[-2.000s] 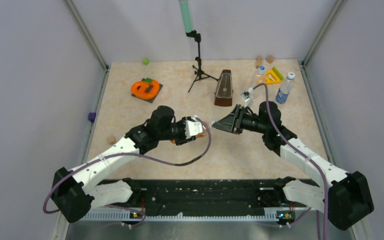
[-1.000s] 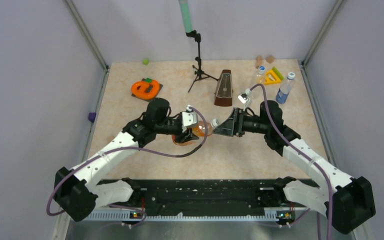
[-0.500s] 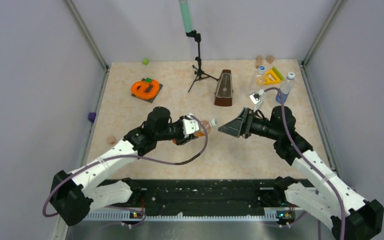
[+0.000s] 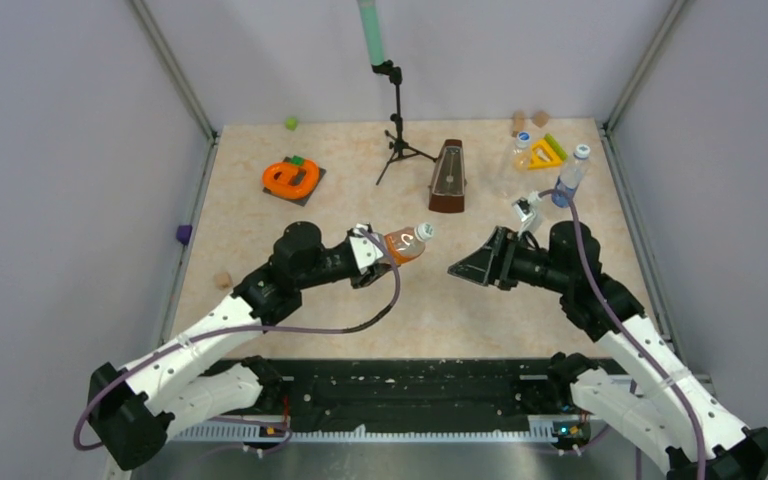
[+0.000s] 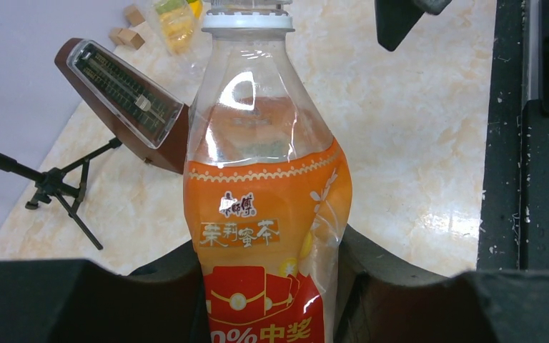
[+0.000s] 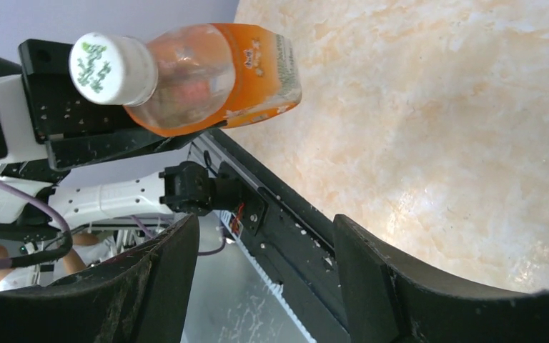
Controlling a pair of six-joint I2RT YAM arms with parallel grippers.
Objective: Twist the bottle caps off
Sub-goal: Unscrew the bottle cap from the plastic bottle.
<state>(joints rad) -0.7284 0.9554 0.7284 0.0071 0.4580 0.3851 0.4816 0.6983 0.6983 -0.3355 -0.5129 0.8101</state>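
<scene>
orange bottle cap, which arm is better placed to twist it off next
Right. The left claw is shut on the orange bottle, whose white cap points toward the right claw. That one is open, empty and facing the cap across a gap.

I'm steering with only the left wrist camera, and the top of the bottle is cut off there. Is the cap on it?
Observer: Yes. The right wrist view shows a white cap with green print seated on the orange bottle.
Operator: Where's the right gripper relative to it?
Observer: In the top view the right gripper is open and sits apart from the cap, touching nothing.
Operator: And the other bottles?
Observer: The blue-label bottle stands capped near the far right edge of the table.
</scene>
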